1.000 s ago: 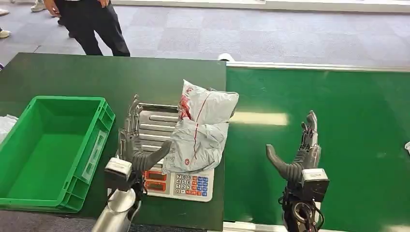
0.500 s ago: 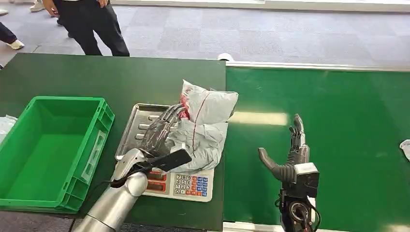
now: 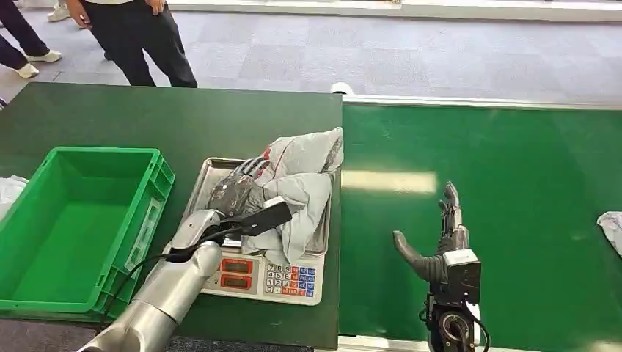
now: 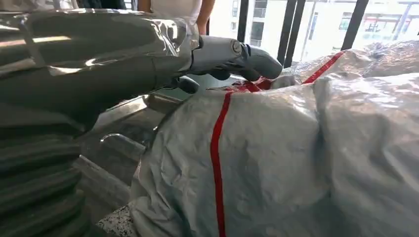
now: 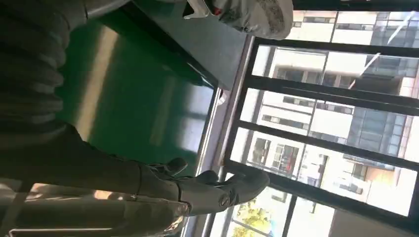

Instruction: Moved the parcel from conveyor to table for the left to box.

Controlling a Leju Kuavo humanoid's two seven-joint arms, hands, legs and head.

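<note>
Crate: a green plastic crate (image 3: 73,220) sits on the dark table (image 3: 110,117) at about 9 o'clock from the scale, just beside it.
Scale: a weighing scale (image 3: 268,279) with a steel pan and a keypad stands at the table's edge next to the belt; the parcel covers most of the pan.
Belt: the green conveyor (image 3: 513,205) runs at 3 o'clock from the scale; a pale bag (image 3: 610,227) lies at its far right edge.
People: legs in dark trousers (image 3: 139,37) stand at 12 o'clock beyond the table.
Parcel: a crumpled grey bag with a red stripe, the parcel (image 3: 301,191), lies on the scale pan, off the belt.
Left hand: the left hand (image 3: 238,198) rests on the parcel at the parcel's 9 o'clock side, fingers laid over the wrinkled plastic and thumb spread out toward the keypad; whether it actually grips the bag, I cannot tell.
Right hand: the right hand (image 3: 440,242) hovers over the belt at 3 o'clock from the parcel, well apart from it, fingers spread and holding nothing.
</note>
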